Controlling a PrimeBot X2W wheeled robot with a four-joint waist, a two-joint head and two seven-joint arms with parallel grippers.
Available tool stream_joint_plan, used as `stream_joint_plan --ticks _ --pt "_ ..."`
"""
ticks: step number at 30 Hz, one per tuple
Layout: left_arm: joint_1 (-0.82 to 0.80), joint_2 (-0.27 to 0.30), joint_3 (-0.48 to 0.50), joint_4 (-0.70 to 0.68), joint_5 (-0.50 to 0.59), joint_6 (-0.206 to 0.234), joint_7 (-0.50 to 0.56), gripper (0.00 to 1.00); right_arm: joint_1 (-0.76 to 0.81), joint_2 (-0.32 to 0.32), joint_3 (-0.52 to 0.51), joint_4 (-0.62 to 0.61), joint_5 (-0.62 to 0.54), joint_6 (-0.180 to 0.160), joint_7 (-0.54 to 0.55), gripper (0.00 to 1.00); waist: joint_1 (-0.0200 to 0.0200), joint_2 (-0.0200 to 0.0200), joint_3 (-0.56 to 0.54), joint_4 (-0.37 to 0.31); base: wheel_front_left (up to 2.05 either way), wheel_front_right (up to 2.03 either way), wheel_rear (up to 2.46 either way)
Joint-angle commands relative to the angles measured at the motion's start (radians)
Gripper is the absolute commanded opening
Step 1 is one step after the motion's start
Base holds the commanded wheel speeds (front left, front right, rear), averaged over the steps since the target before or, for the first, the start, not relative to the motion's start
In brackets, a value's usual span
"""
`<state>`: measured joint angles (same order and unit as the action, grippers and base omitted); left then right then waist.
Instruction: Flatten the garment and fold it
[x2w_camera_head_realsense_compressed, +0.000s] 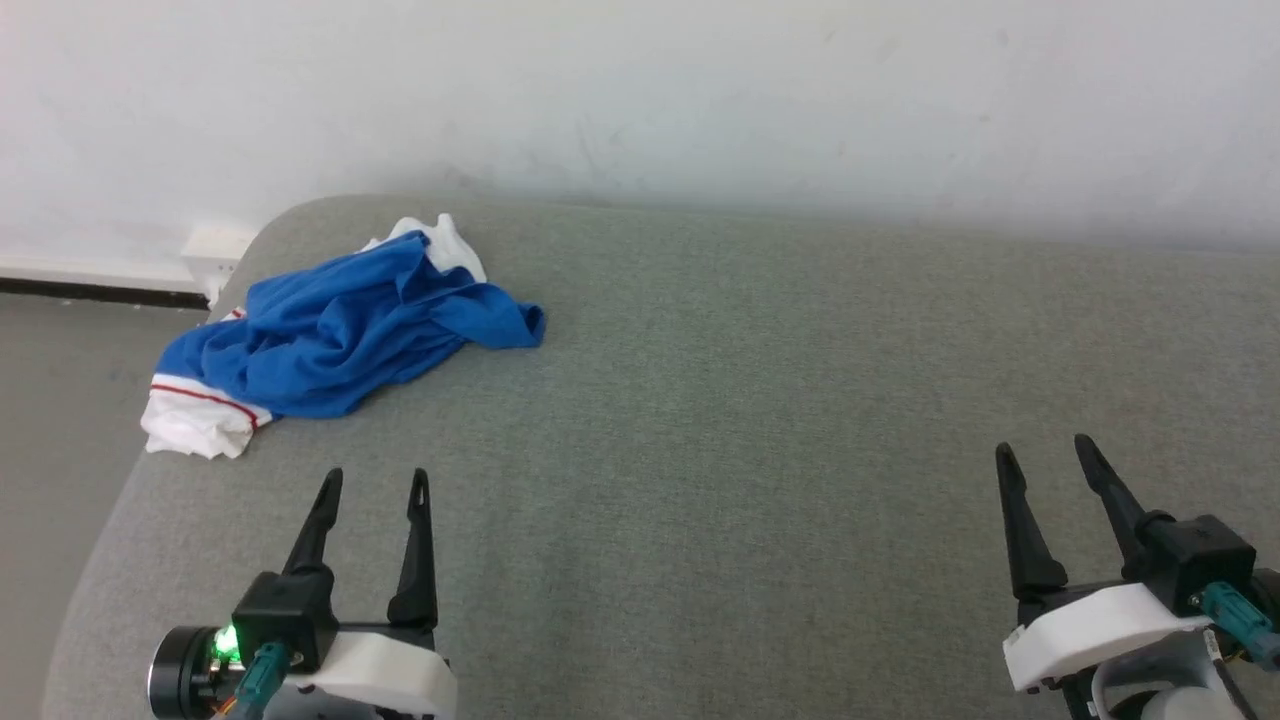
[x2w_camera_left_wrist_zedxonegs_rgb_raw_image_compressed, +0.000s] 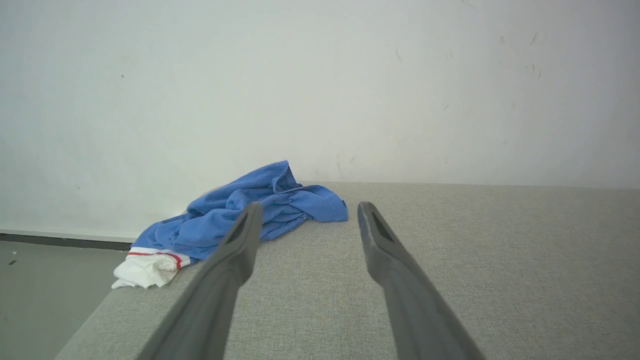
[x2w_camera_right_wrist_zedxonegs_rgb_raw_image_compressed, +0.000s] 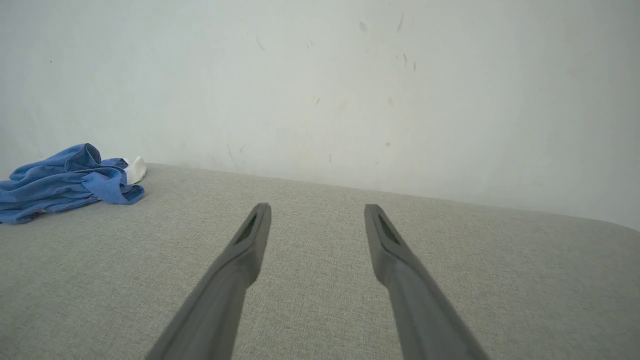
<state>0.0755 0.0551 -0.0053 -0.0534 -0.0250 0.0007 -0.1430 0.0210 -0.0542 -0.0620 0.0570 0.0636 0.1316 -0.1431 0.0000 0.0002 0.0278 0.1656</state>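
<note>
Left pincer (x2w_camera_head_realsense_compressed: 378, 478) released, fingers spread wide, holding nothing, hovering well above the counter (x2w_camera_head_realsense_compressed: 700, 450) at its near-left part. Right pincer (x2w_camera_head_realsense_compressed: 1043, 447) likewise released and empty, well apart from it at near right. Neither touches cloth.

Shirt (x2w_camera_head_realsense_compressed: 340, 340): crumpled blue heap at the counter's far-left corner, just ahead and slightly left of the left pincer, far from the right one. White sleeve (x2w_camera_head_realsense_compressed: 195, 425) with red stripe sits at the left edge and looks to overhang it a little toward the floor (x2w_camera_head_realsense_compressed: 60, 400). A second white bit (x2w_camera_head_realsense_compressed: 440, 240) pokes out at the back near the wall (x2w_camera_head_realsense_compressed: 640, 90). A blue flap sticks out on the heap's right side. No print seen; can't tell which side is up.

Judged step: reach and first grab, flattening not begun.

To do it well:
- left pincer takes the white sleeve or the hem beside it, pinching one layer only, not a bunch
- right arm has to cross a long way; aim it at the blue flap or the back white bit
- drag the heap toward the counter's middle before spreading, as the edge leaves no room
- lift and pull the two grabs apart so the folds drop out

Risk: shirt sliding off the left edge if nudged.
</note>
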Motion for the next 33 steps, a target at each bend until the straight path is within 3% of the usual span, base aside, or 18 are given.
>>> stream_joint_plan --ticks 1,33 --pt "0.011 -0.002 0.002 -0.007 -0.007 -0.001 -0.012 1.00 -0.008 0.002 0.000 0.007 -0.003 -0.001 -0.012 1.00 0.0000 -0.0002 0.003 0.017 0.00 0.00 0.00" --pt "0.059 -0.004 0.020 -0.002 -0.041 -0.009 -0.079 1.00 -0.011 0.003 0.038 0.082 -0.016 -0.001 -0.078 1.00 0.0000 -0.0002 -0.015 0.209 0.00 0.00 0.00"
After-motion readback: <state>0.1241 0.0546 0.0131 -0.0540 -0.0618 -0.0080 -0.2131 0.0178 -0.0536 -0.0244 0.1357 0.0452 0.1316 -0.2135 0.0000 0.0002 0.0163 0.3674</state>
